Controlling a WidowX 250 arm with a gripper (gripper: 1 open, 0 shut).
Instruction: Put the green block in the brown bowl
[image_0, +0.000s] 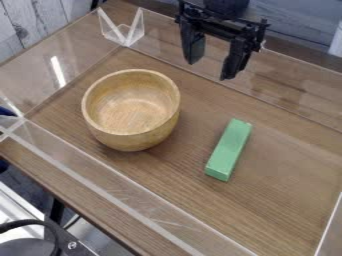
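The arm above the gripper (218, 52) is cut off by the top edge, so only its black lower part with the jaws can be seen. The worktop (267, 200) runs out of the picture at the right and at the bottom. The brown bowl (131, 108) hides its far outer wall and its base behind its own rim. The underside of the green block (229, 149) cannot be seen. The dark object (40, 240) at the lower left corner is cropped and too blurred to identify.
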